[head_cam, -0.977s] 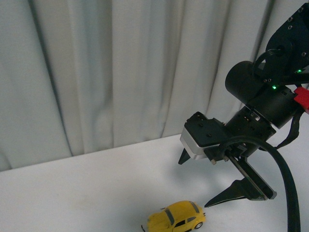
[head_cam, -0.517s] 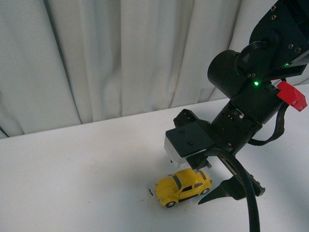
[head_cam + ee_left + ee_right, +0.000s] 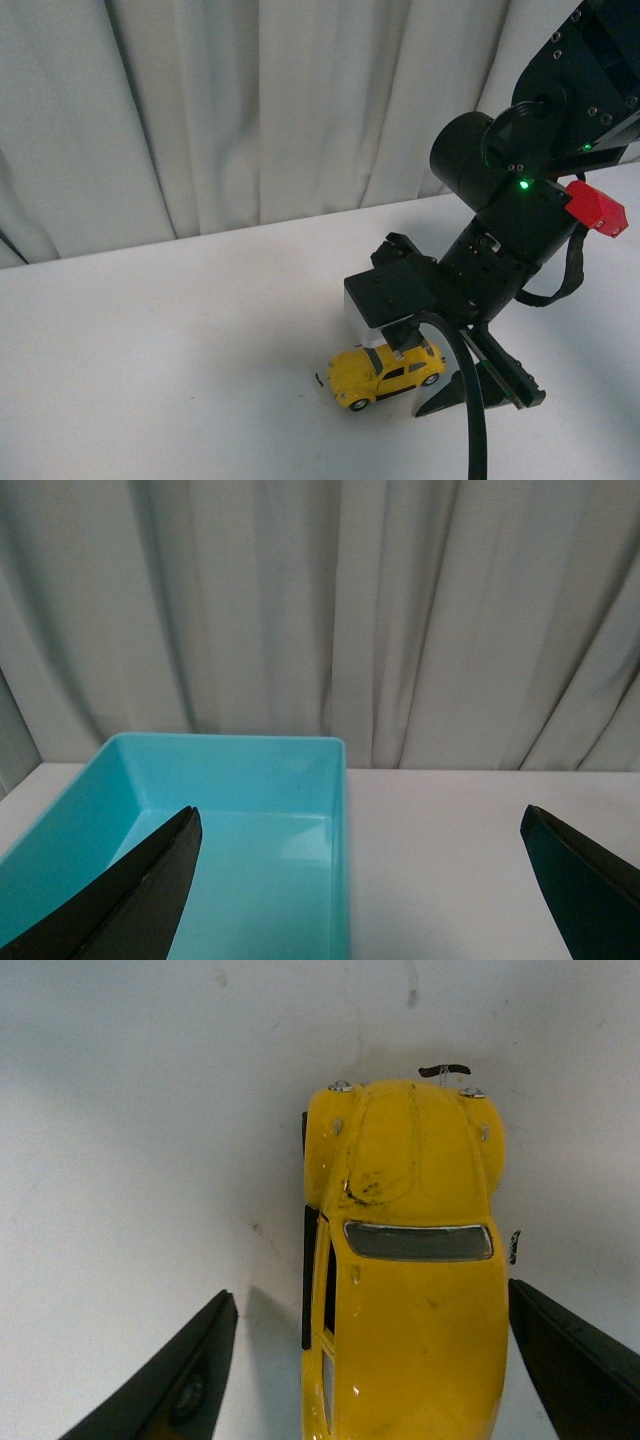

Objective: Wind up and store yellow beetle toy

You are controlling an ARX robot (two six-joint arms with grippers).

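Two arms: right arm reached down over the white table, pale curtain behind; left arm absent from front view, known only by its wrist cam
Bin: teal bin stood open on the table close to the curtain; visible part held nothing; its place rel. to the toy could not be told
Left pincer: left gripper was spread wide, nothing betw. its fingers; it faced the bin
Right pincer: right gripper was released & wide; one finger each side of the toy, left one apart from the body, right one close up against it
Toy: yellow beetle toy sat on its wheels on the table, directly under the right wrist cam, well apart from the curtain
Handling: prob. light & stiff; glossy rounded shell looked slippery, so pads could slide off the curved roof; free wheels meant it would likely roll if nudged from one side only
Where to hold: judged best across the flanks at the doors, betw. front & rear wheels, both fingers closing together
Small bits: windscreen dark; scuff on the bonnet; thin black bumper piece at the nose looked fragile, so best kept clear of
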